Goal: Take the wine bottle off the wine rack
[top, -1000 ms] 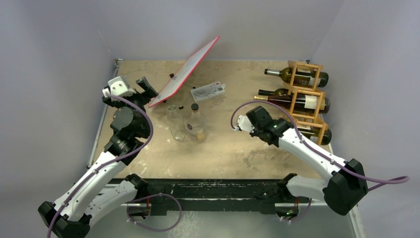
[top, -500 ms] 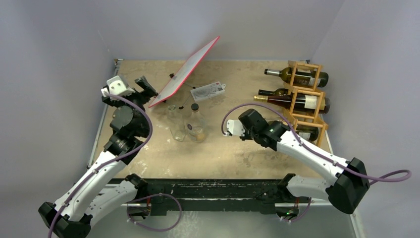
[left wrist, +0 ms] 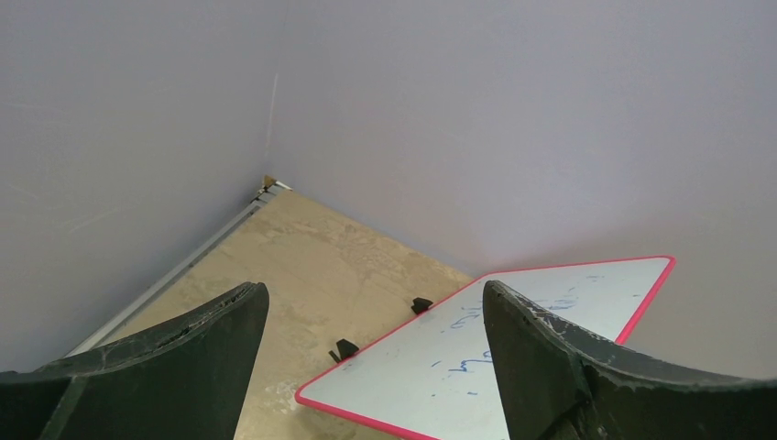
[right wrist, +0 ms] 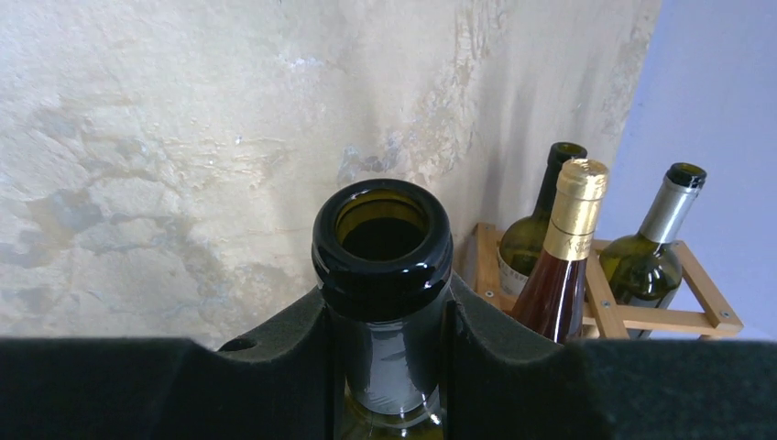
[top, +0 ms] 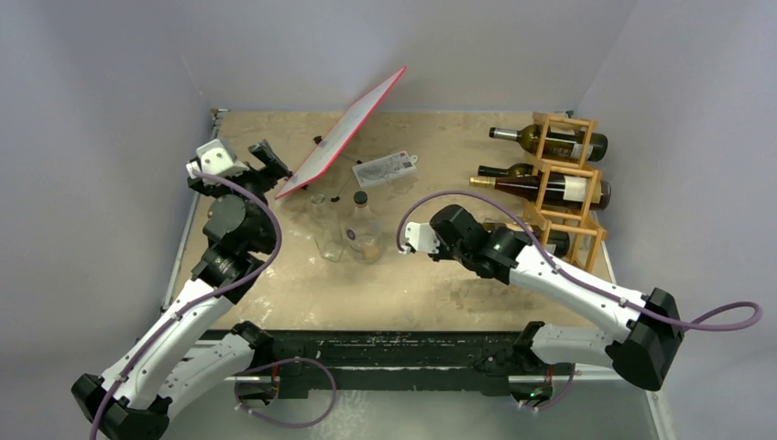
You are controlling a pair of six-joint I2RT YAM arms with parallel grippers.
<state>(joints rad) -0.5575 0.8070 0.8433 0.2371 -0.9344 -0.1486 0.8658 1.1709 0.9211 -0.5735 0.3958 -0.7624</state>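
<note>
Idling at far left, the left tool [left wrist: 374,295] hangs released, its fingers spread above the red-edged board [left wrist: 513,353], and takes no part. Right of centre, the right tool [right wrist: 385,321] is clenched on the neck of the wine bottle [right wrist: 383,243], just under its open mouth. Seen from above, the bottle's dark body lies between that arm and the wine rack [right wrist: 664,319]; I cannot tell whether its base has cleared the bars. Three other bottles [right wrist: 573,238] lie in the rack. I judge the grasp done. The bottle must be freed fully and set on the bench [top: 440,293].
</note>
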